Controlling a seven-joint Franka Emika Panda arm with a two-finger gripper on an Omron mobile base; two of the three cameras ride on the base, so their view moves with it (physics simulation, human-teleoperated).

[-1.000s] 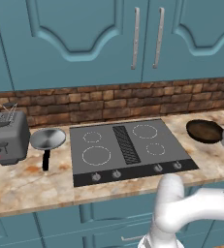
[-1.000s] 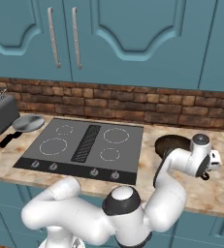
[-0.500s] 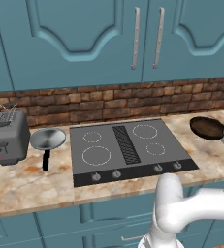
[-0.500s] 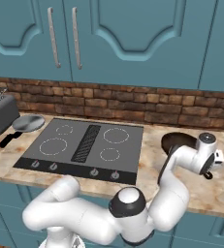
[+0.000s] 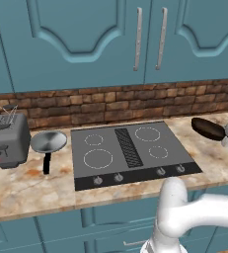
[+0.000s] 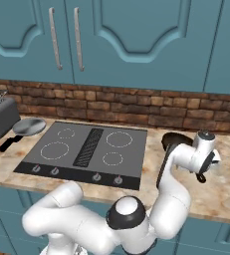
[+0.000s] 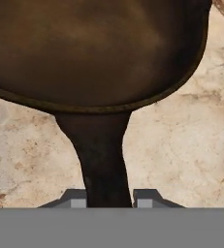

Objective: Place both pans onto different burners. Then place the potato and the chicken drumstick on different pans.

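Currently, the gripper, bottom centre of the hand view, grips the black handle of the deep dark-brown round pan narrowly.

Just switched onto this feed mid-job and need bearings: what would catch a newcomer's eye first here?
The gripper is shut on the black handle of the dark brown pan, which is held above the marble counter to the right of the cooktop. The silver pan waits on the cooktop's left, beside the toaster, and no burner carries a pan yet.
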